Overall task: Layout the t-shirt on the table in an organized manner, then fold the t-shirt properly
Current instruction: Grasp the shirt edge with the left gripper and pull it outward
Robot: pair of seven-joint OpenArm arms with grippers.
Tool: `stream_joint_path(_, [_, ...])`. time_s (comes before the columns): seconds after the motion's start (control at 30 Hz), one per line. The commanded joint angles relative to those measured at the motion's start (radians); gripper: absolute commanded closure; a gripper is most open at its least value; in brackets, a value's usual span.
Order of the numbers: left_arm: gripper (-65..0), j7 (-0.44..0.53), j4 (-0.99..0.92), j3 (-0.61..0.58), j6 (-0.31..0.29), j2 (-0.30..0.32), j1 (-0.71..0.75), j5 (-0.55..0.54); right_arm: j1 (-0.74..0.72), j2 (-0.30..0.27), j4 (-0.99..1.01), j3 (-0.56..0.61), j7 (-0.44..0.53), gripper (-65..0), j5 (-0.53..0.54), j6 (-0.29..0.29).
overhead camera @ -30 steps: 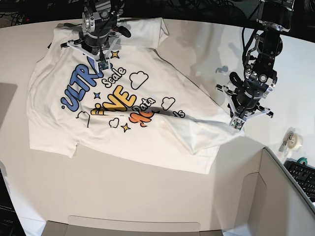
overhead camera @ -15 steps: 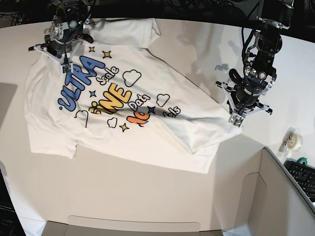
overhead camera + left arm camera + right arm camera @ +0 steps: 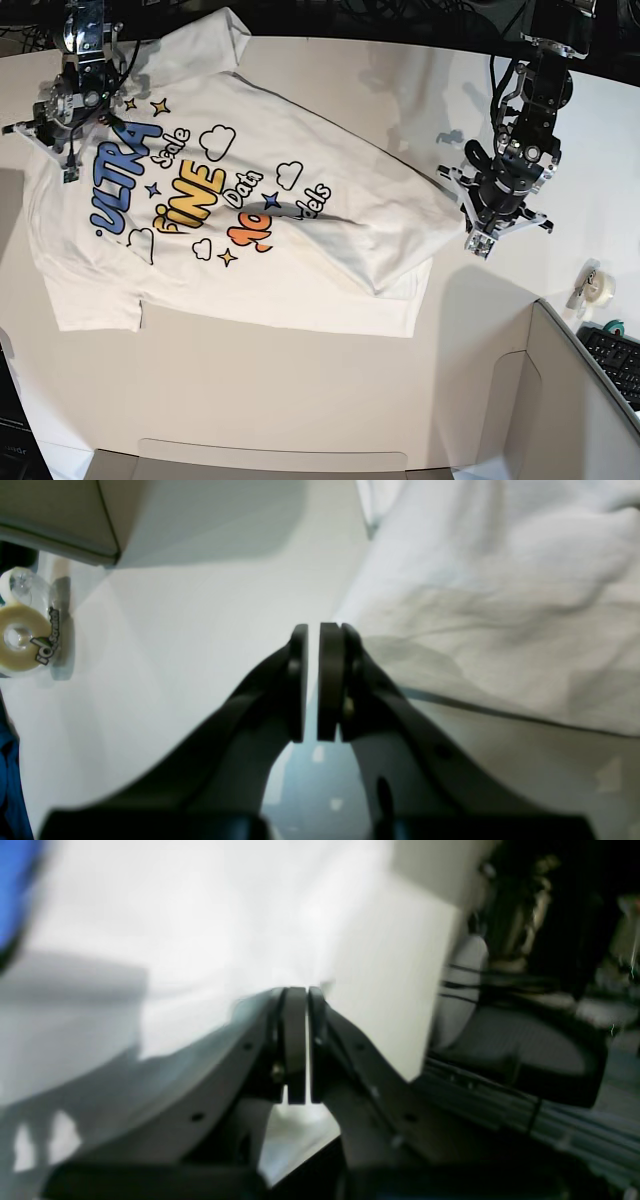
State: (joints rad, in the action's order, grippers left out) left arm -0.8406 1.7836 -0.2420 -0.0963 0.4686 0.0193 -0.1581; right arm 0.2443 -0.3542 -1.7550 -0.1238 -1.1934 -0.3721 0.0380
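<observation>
Nearest the base camera, a grey box (image 3: 570,400) occupies the lower right corner, with a keyboard (image 3: 615,362) and a roll of tape (image 3: 598,288) just beyond it. The t-shirt (image 3: 300,250), print side up, lies spread on the table (image 3: 300,400), mostly across its left and middle, wrinkled toward its right-hand corner. At that corner stands the left gripper (image 3: 478,243); in the left wrist view its fingers (image 3: 327,680) are nearly pressed together, a narrow slit between the pads, beside the cloth edge; whether any fabric is pinched cannot be told. Farthest, at the shirt's upper left, the right gripper (image 3: 66,165) has its fingers (image 3: 295,1040) pressed together; cloth between them cannot be made out.
</observation>
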Motion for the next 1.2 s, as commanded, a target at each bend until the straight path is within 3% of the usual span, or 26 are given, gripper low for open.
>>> stream_joint_path(0.0, [-4.2, 0.013, 0.019, 0.01, 0.008, 0.011, -0.015, 0.007, -0.015, -0.009, -0.035, -0.014, 0.005, 0.0, -0.023, -0.005])
stream_joint_path(0.07, [-4.4, 0.005, 0.019, 0.01, 0.008, 0.011, -0.015, 0.007, -0.015, 0.001, -0.089, -0.014, 0.004, 0.0, -0.023, -0.005])
stream_joint_path(0.17, [-7.1, 0.002, 0.019, 0.014, 0.008, 0.011, -0.015, 0.005, -0.003, 0.073, -0.188, -0.01, 0.002, 0.0, -0.026, -0.005])
stream_joint_path(0.33, [-26.6, 0.002, 0.042, 0.02, 0.01, 0.008, -0.009, -0.004, 0.034, 0.188, -0.277, 0.037, 0.002, 0.0, -0.026, -0.005])
stream_joint_path(0.4, [-28.8, -0.004, 0.078, 0.02, 0.01, -0.008, -0.009, -0.061, 0.04, 0.212, -0.274, 0.085, 0.002, 0.0, -0.026, -0.005])
stream_joint_path(0.5, [-23.2, -0.072, 0.123, 0.01, 0.01, -0.015, -0.011, -0.125, 0.053, 0.249, -0.27, 0.154, 0.002, 0.0, -0.028, -0.011])
stream_joint_path(0.67, [-5.4, -0.133, 0.135, -0.044, 0.008, -0.109, -0.018, -0.166, 0.056, 0.264, -0.268, 0.184, 0.002, 0.0, -0.028, -0.013])
stream_joint_path(0.93, [-5.8, -0.122, 0.014, -0.13, 0.008, -0.172, -0.091, -0.162, 0.049, 0.264, -0.268, 0.184, 0.002, 0.0, -0.028, -0.013])
stream_joint_path(1.17, [-5.8, -0.13, -0.077, -0.127, 0.014, -0.167, -0.08, -0.16, 0.045, 0.258, -0.268, 0.183, 0.002, 0.0, -0.028, -0.013])
